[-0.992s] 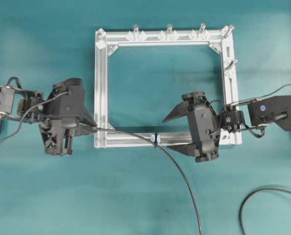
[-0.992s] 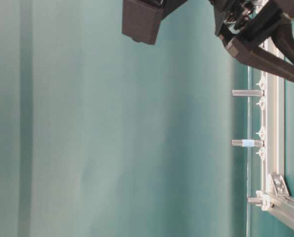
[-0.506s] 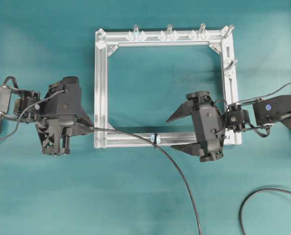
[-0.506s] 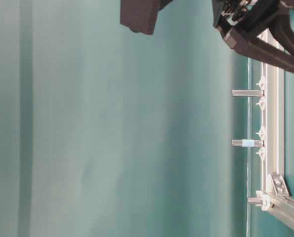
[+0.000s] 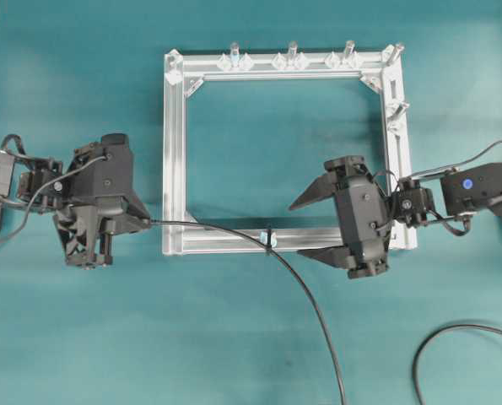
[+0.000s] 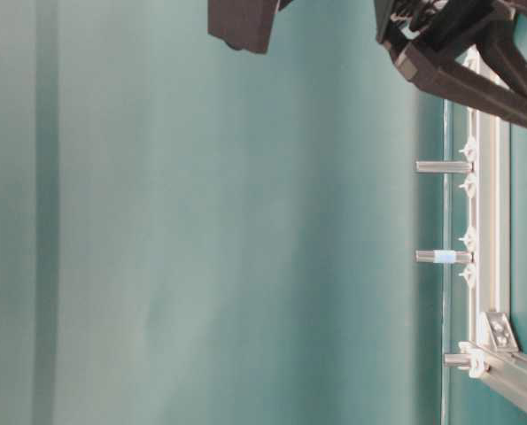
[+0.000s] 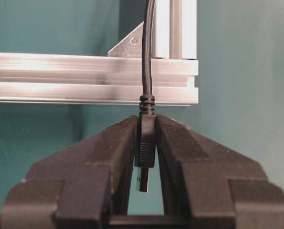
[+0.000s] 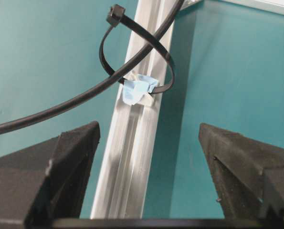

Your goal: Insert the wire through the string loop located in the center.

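The left gripper has drawn back to the left, away from the aluminium frame, since a second ago, pulling the wire with it. Its fingers are clamped on the wire's plug. The wire passes through the string loop on the frame's near bar. The right gripper, jaws spread wide, hovers just beside that loop.

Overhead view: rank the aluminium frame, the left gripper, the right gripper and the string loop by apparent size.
1. Aluminium frame, clearly largest.
2-3. Left gripper and right gripper look alike; not ranked.
4. String loop, tiny, with the wire through it.
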Available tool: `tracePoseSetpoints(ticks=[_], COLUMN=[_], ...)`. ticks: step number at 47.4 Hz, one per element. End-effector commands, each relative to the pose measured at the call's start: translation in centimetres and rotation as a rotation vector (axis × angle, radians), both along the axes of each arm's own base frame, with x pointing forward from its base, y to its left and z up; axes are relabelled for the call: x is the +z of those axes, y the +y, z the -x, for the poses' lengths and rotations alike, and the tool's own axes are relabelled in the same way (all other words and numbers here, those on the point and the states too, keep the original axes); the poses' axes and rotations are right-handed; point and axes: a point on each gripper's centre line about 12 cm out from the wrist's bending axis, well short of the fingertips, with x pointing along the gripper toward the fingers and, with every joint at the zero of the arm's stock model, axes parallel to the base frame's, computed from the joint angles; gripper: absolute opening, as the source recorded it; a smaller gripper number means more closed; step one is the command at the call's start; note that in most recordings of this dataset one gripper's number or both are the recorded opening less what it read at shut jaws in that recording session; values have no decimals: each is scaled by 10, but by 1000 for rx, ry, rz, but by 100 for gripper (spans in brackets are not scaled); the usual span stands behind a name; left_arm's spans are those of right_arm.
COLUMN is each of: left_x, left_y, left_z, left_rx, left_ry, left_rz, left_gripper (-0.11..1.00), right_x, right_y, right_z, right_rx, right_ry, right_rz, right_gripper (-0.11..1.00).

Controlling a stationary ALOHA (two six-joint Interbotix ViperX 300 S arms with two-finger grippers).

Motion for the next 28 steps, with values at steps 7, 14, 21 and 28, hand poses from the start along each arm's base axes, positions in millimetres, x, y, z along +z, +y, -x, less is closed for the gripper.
tracePoseSetpoints(ticks=[7,14,21,28], left_x=[-13,-22,-27,-29], left_y=[0,-2,-4,-5], left_z=[2,-3,-4,-2], left_rx=[10,15,8,4], left_ry=[24,32,44,52], left_rz=[3,8,8,7], left_gripper=[16,16,16,16], right_x=[13,14,15,14], right_y=[0,0,0,0], right_z=[-4,-4,-4,-3], right_rx=[-1,-2,-3,-3], right_ry=[-43,-44,-33,-26], right_rz=[-4,-7,-5,-4], right_gripper=[84,84,84,84])
